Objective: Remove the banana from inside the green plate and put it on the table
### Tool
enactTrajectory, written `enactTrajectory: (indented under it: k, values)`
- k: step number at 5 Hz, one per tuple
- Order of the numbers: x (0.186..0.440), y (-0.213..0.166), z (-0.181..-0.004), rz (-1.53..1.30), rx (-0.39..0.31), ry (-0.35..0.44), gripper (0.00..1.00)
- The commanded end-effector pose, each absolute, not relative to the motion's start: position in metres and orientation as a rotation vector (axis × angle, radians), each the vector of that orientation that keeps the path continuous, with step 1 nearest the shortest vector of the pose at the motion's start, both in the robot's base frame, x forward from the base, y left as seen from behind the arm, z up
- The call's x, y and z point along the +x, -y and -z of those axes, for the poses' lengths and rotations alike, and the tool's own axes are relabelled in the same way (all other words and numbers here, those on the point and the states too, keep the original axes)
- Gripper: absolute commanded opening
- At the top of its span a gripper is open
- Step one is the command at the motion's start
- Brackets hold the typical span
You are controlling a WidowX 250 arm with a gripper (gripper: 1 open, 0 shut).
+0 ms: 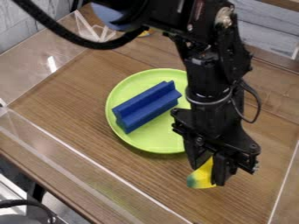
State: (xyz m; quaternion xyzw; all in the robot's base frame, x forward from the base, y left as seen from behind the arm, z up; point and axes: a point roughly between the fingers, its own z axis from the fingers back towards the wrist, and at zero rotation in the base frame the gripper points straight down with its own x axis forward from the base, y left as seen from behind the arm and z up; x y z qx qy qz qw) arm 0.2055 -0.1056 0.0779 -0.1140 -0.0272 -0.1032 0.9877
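The small yellow banana (205, 175) is pinched between the black fingers of my gripper (209, 169), just past the near right rim of the green plate (126, 89), low over the wooden table (70, 105). Only the banana's lower end shows below the fingers. The gripper points almost straight down and is shut on the banana. A blue ridged block (149, 103) lies inside the plate, left of the arm.
Clear acrylic walls (47, 153) run along the table's near and left edges. Bare wood lies left of the plate and in front of the gripper. Black cables (87, 35) loop above the back of the table.
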Motion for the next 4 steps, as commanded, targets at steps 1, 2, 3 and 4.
enactTrajectory:
  k: [1, 2, 3, 4]
  values:
    - [0.2093, 0.1043, -0.0825, 0.199, -0.24, 0.077, 0.0]
    - [0.2093, 0.1036, -0.0813, 0.203, -0.242, 0.073, 0.0]
    - [0.2093, 0.1029, -0.0798, 0.205, -0.244, 0.069, 0.0]
    - [0.2098, 0.1023, -0.0787, 0.208, -0.247, 0.066, 0.0]
